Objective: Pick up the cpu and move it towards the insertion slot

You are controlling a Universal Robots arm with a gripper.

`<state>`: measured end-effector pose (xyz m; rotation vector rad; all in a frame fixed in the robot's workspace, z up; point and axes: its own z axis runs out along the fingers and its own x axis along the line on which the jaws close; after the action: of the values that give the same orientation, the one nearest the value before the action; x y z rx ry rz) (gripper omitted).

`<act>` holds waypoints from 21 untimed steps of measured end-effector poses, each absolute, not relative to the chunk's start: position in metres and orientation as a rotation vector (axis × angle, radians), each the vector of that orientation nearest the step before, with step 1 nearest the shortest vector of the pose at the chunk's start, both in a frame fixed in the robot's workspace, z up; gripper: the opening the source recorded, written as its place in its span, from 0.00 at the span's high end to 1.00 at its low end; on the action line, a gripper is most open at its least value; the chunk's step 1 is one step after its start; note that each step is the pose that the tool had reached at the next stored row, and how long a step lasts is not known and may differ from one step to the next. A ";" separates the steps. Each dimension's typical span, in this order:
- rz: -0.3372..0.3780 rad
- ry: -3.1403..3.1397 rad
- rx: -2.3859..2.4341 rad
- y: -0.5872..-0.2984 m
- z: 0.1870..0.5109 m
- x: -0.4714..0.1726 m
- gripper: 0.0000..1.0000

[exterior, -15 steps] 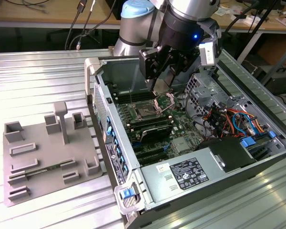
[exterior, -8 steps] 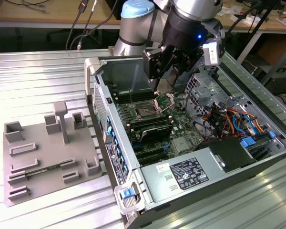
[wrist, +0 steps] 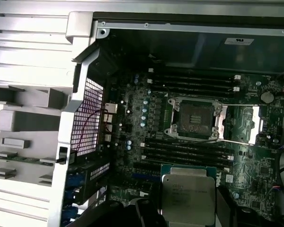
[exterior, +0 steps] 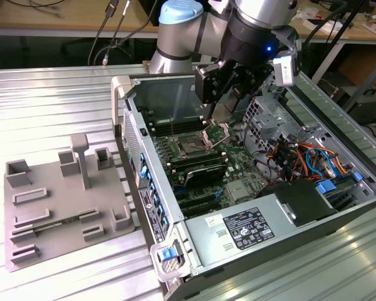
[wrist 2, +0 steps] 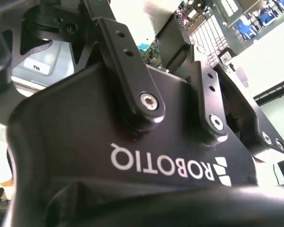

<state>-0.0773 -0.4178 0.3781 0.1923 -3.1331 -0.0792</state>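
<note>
cpu: silvery square chip with a thin green rim, up in the air over the motherboard in the first wrist view, pinched between two dark fingers, one on each side of it. So it's off the tray and inside the case area.
gripper: in the exterior view it hangs over the open case, black fingers pointing down. Jaws closed in just to chip width, clamped on the cpu's edges.
insertion slot: square socket, dark centre, silver frame, its load plate flipped open to one side with thin wire levers next to it. Near the cpu but clearly apart from it, with the long black memory slots in between. Also in the exterior view, just below the gripper.
motherboard: green board, lying flat in the case.
computer case: open top, sitting on the ribbed metal table.
grey tray: plastic fixture with blocks, on the table to the exterior view's left of the case, well away from the gripper.
</note>
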 end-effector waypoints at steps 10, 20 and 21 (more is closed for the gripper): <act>-0.079 -3.133 0.192 -0.416 0.374 -0.060 0.45; -0.079 -3.133 0.192 -0.412 0.371 -0.049 0.45; -0.079 -3.133 0.192 -0.411 0.371 -0.047 0.45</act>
<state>-0.0474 -0.4110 0.3709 0.1921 -3.1332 -0.0792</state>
